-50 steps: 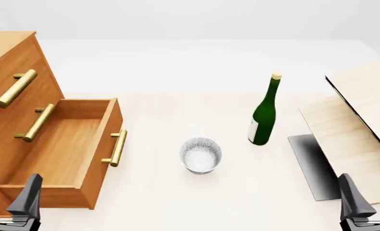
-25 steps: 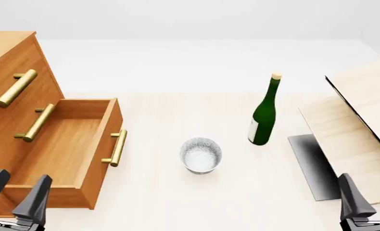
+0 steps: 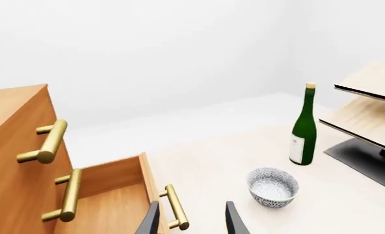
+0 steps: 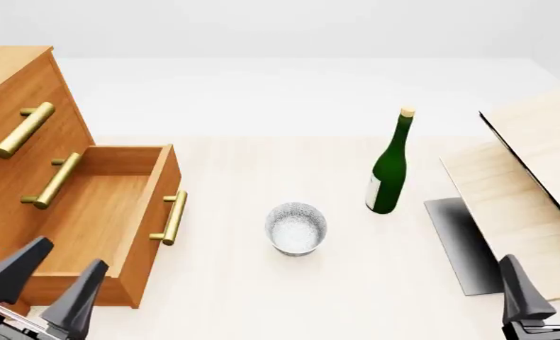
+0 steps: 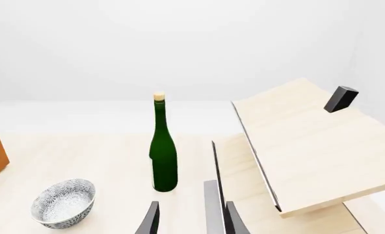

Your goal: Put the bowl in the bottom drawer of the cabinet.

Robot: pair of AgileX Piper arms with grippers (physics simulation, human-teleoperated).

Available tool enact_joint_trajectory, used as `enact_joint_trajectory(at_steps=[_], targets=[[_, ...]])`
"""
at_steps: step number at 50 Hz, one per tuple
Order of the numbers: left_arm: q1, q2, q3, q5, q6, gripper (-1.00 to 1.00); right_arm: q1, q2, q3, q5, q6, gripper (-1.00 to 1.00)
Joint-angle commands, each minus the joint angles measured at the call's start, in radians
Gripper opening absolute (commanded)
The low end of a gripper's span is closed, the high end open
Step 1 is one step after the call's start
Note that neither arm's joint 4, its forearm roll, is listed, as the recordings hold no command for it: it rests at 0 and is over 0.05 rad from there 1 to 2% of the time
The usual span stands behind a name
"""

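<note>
The speckled white bowl [image 4: 296,228] stands upright on the pale table, between the cabinet and a green bottle; it also shows as the bowl [image 3: 272,186] and the bowl [image 5: 64,203]. The orange-brown cabinet [image 4: 15,92] stands at the left with its bottom drawer [image 4: 101,212] pulled out and nothing in it. My left gripper [image 4: 45,280] is open at the near left, over the drawer's front corner, well away from the bowl. At the near right my right gripper [image 4: 545,278] is open and holds nothing.
A green wine bottle [image 4: 390,164] stands upright to the right of the bowl and a little farther away. Pale wooden boards [image 4: 535,170] on a dark base [image 4: 464,241] fill the right side. Brass handles [image 4: 174,217] stick out from the drawer fronts.
My left gripper has risen and swung to the right, from the bottom left corner toward the drawer's front corner. The right gripper, bowl and drawer have not moved.
</note>
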Motion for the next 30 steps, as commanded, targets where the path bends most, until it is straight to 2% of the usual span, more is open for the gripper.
enact_joint_trajectory(at_steps=[1,9,16,26,30], targets=[[-0.08,0.123,-0.02,-0.128,0.009,1.0,0.0,-0.003,-0.005,0.008,0.0,1.0],[-0.125,0.285,-0.072,-0.228,0.03,1.0,0.0,-0.003,-0.005,0.008,0.0,1.0],[-0.179,0.368,-0.13,-0.254,0.041,1.0,0.0,-0.003,-0.005,0.008,0.0,1.0],[-0.221,0.605,-0.287,-0.277,0.054,1.0,0.0,-0.003,-0.005,0.008,0.0,1.0],[-0.244,0.627,-0.332,-0.269,0.058,1.0,0.0,-0.003,-0.005,0.008,0.0,1.0]])
